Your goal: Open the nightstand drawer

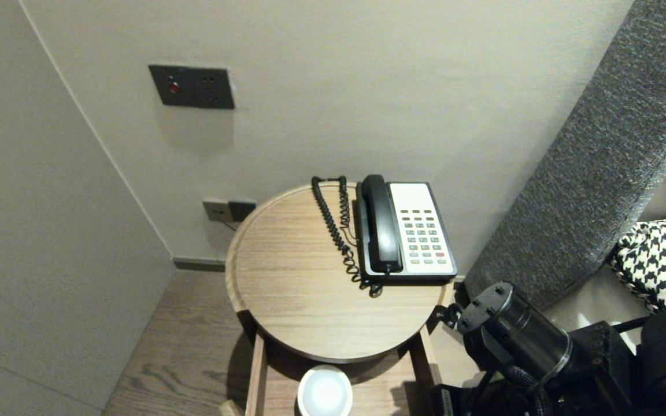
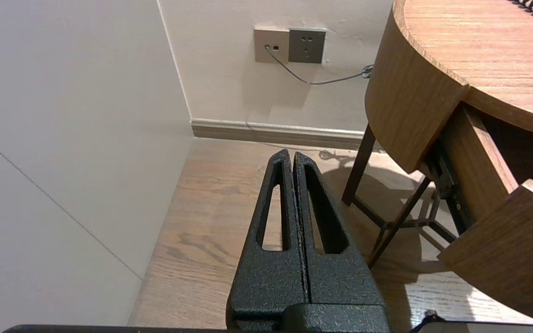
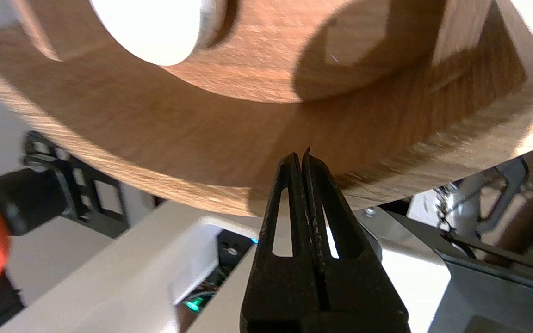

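Both pincers are clenched and empty. The right pincer is just at the curved front of the open drawer under the round desk; a white round object lies inside. The left pincer hangs over the floor beside the desk.

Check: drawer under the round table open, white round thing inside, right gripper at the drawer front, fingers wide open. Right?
No: the right gripper is shut tight, as the right wrist view shows. The rest holds: the drawer is open, the white round thing lies inside, and the gripper is at its curved front.
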